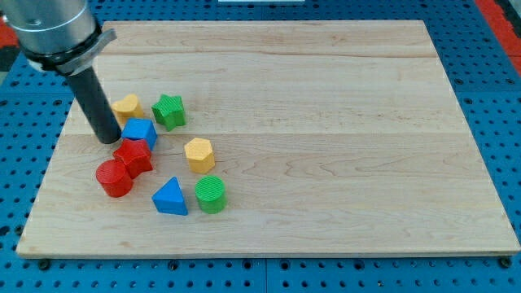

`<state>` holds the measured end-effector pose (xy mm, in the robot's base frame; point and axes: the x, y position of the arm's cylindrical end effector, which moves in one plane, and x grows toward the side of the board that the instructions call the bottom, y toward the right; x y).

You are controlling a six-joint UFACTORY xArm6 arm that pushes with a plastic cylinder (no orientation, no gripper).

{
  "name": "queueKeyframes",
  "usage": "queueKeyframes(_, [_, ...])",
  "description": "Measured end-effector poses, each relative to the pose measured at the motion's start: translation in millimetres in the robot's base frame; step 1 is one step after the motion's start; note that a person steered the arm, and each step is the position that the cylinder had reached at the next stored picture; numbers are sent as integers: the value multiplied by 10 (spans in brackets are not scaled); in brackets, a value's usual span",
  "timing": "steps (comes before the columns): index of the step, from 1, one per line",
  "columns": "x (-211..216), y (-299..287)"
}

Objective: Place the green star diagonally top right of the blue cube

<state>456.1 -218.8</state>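
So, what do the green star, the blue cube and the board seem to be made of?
Green star and blue cube: probably plastic, judging by the even, saturated colour and matte faces. Board: pale wood, unpainted, with visible grain lines and plank seams. My tip stands just left of the blue cube.

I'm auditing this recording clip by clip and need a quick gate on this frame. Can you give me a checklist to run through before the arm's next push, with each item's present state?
1. Green star-shaped block in view and unobstructed: ok.
2. Blue cube-like block identified: ok; it touches the red block below it.
3. Green star already up and to the view's right of the blue cube: ok, it seems so, with a small gap between them.
4. My tip located: ok; it sits just at the view's left of the blue cube, contact cannot be told.
5. Tip clear of the green star: ok; the blue cube and yellow block lie between.
6. Wooden board beyond the star free: ok.
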Motion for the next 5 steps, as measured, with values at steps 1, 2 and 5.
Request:
queueKeyframes(1, [406, -332])
queueKeyframes(2, [1441, -389])
queueKeyframes(5, [685, 459])
